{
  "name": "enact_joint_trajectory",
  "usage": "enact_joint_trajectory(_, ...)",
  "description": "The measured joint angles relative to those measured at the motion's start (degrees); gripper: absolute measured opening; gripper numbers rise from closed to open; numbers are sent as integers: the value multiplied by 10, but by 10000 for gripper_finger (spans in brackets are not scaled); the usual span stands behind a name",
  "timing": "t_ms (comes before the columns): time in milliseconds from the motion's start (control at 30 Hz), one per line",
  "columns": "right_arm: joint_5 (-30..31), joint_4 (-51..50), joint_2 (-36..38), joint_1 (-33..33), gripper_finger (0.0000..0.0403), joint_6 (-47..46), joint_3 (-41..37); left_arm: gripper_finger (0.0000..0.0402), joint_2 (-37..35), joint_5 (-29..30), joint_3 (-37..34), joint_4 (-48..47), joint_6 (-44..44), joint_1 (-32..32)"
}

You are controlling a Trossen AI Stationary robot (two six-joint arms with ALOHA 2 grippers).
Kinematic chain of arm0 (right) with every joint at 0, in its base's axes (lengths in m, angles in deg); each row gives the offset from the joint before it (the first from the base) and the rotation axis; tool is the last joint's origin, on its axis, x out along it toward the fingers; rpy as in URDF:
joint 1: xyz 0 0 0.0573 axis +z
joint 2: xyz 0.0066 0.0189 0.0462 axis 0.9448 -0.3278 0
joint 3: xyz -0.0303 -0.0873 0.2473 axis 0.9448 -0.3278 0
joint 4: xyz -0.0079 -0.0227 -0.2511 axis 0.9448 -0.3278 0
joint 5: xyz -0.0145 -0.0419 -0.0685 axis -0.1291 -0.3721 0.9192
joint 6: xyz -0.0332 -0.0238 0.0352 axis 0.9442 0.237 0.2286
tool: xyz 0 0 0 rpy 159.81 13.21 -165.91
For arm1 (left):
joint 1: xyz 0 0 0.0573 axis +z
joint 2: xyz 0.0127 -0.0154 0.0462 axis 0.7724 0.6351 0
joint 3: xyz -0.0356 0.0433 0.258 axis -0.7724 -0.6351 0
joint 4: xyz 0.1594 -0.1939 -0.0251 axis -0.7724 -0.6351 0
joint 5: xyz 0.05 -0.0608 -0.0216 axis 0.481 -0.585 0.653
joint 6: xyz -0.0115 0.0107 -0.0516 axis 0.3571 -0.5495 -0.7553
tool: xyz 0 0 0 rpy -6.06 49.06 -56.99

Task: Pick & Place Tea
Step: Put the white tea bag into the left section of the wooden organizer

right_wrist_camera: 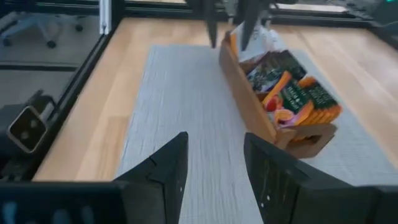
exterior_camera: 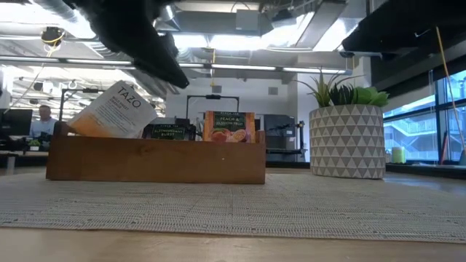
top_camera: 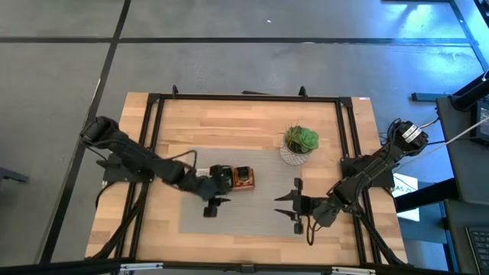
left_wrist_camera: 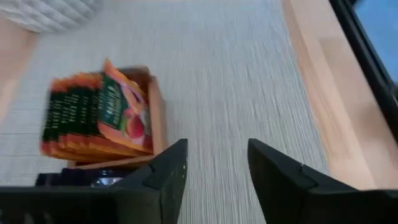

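A long wooden tray (top_camera: 246, 186) lies on a grey mat, with tea sachets standing in its compartments. In the low view a white-and-orange sachet (exterior_camera: 116, 110) leans tilted out of one end, dark sachets (exterior_camera: 167, 131) fill the middle, and red-orange ones (exterior_camera: 229, 126) the other end. My left gripper (top_camera: 223, 180) hovers open at the tray's near side; its wrist view shows empty fingers (left_wrist_camera: 214, 168) over bare mat, with the red-orange stack (left_wrist_camera: 96, 118) off to the left. My right gripper (top_camera: 284, 205) is open and empty over the mat, right of the tray (right_wrist_camera: 273, 93).
A green plant in a white patterned pot (top_camera: 300, 143) stands on the mat's far right corner, beyond the tray (exterior_camera: 348, 138). A black frame (top_camera: 244, 98) runs around the wooden table. Bare mat (top_camera: 260, 218) lies between the two grippers and toward the near edge.
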Motion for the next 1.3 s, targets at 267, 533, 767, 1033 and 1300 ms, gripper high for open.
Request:
enact_joint_trajectory(267,-13,-12,0,-3,158,16,0,166,0,-193,119,-240,17,103)
enact_joint_trajectory(533,-13,-12,0,-31,158,16,0,151,0,-198,186,-418,61,131)
enact_joint_trajectory(767,-14,-12,0,-54,158,12,0,138,13,-197,186,-438,52,137)
enact_joint_trajectory(1033,-18,-13,0,-53,159,12,0,127,48,-186,186,-444,56,137)
enact_joint_trajectory(1300,-18,-16,0,-53,159,12,0,98,63,-186,186,-447,56,137)
